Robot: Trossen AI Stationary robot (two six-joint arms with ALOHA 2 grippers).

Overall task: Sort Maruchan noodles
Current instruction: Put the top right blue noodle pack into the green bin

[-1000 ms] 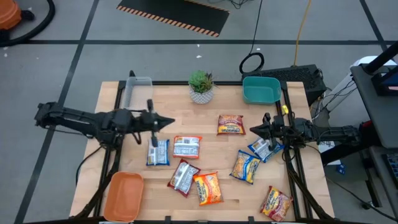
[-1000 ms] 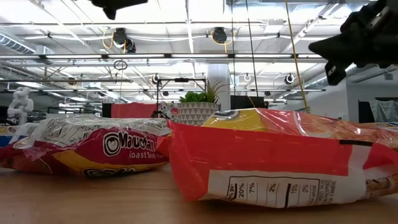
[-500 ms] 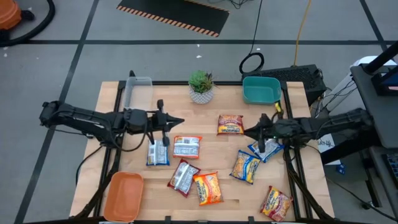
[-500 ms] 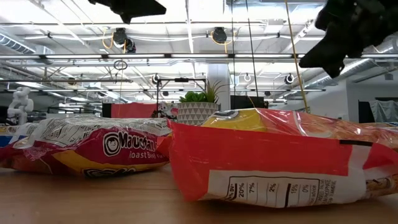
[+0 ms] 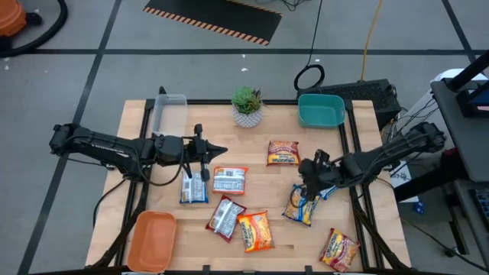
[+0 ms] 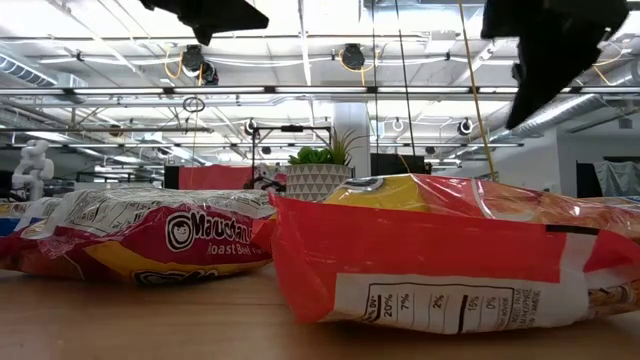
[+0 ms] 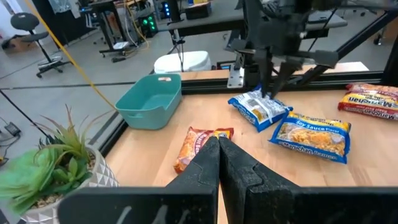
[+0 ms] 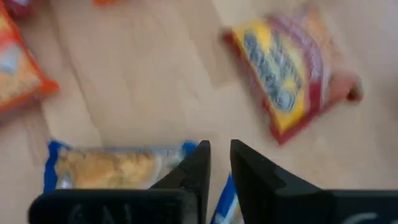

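Several Maruchan noodle packets lie flat on the wooden table (image 5: 153, 206). A blue-white one (image 5: 194, 187) and a red-silver one (image 5: 229, 180) are at middle left. Another blue one (image 5: 324, 183) and a yellow one (image 5: 302, 205) are at middle right. My right gripper (image 5: 305, 177) hangs above that blue packet (image 8: 106, 168), tipped downward. Its fingers stand a little apart with nothing between them. My left gripper (image 7: 219, 155) is shut and empty, held level above the table left of centre (image 5: 220, 150).
A clear tray (image 5: 170, 111) stands at the far left, a teal tray (image 5: 321, 111) at the far right and an orange tray (image 5: 151, 241) at the near left. A potted plant (image 5: 247, 105) stands at the far middle. More packets (image 5: 255, 231) (image 5: 339, 249) (image 5: 283, 153) lie scattered.
My right gripper has swung from the table's right edge toward the middle and sunk. It has tipped from level to pointing steeply down over the blue packet. My left gripper has edged a little toward the table's middle. No packet has moved.
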